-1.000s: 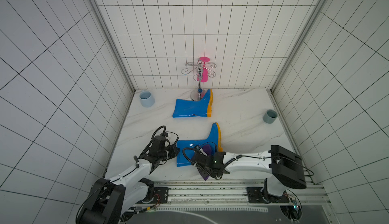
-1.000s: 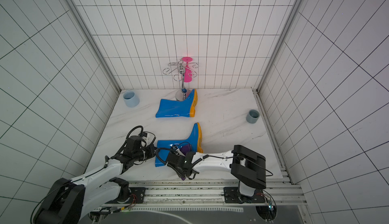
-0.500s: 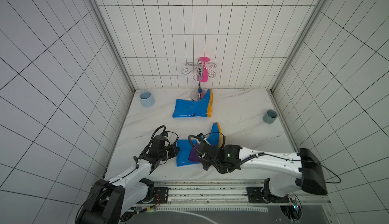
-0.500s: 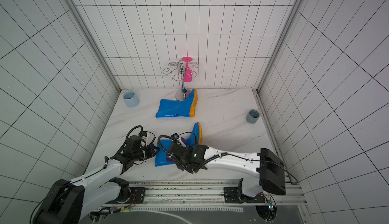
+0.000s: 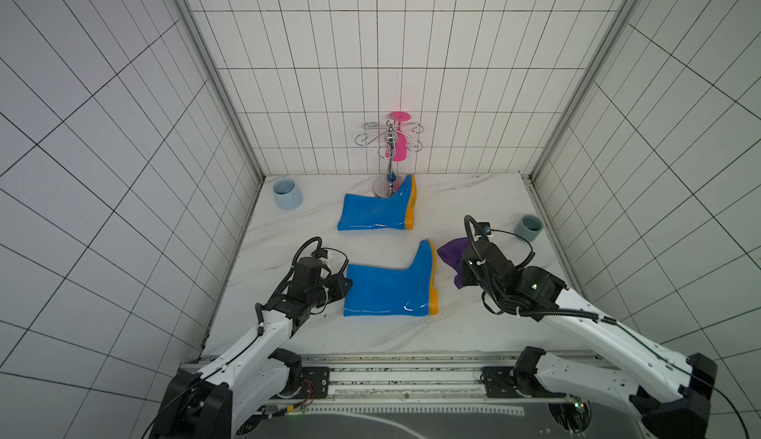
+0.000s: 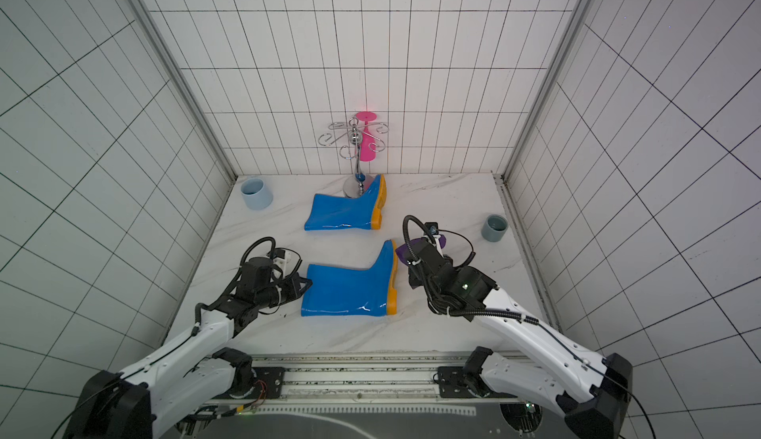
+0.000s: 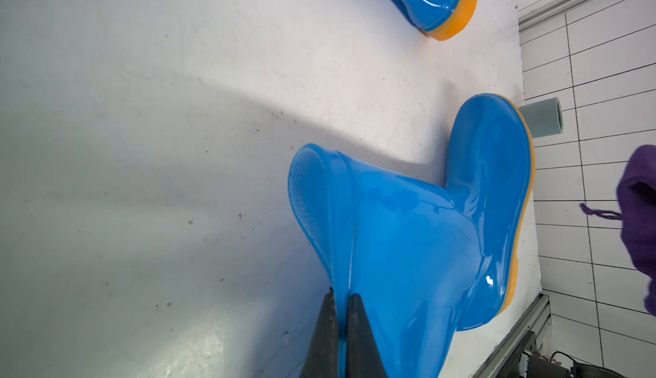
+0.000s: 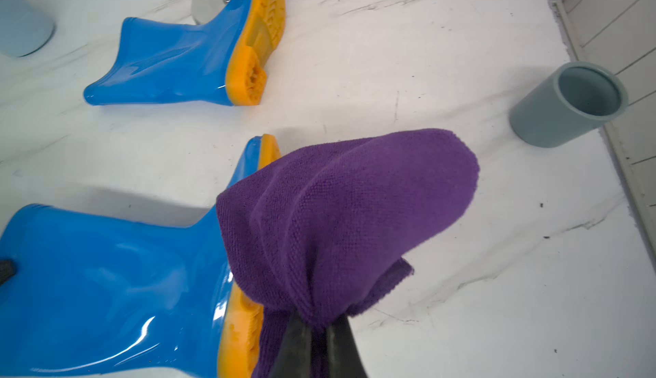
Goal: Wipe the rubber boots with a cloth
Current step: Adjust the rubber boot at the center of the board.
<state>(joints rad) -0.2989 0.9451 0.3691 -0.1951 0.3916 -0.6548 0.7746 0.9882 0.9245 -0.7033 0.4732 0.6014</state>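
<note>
While my left pincer (image 7: 340, 296) keeps pinching the cuff wall of the near boot (image 5: 387, 292), closed on that rim, the change is on the other side. Half a second ago the cloth lay on this boot's shaft. Now it is off the rubber and past the sole, so I judge that stroke finished and the boot's upper side wiped once.

The near boot lies on its side at the front middle of the tabletop (image 5: 296, 251). Its long axis runs left to right, with the opening to my left, the orange sole to my right and the toe toward the back wall. The far boot (image 5: 376, 212) lies the same way behind it, with neither arm on it, and I judge it still needs wiping.

Right of the near sole, the cloth (image 5: 451, 253) bunches out of my right pincer (image 8: 317, 323), which is clamped on a gathered fold. In the right wrist view the cloth overlaps the sole's edge, and I cannot tell whether it touches.
</note>
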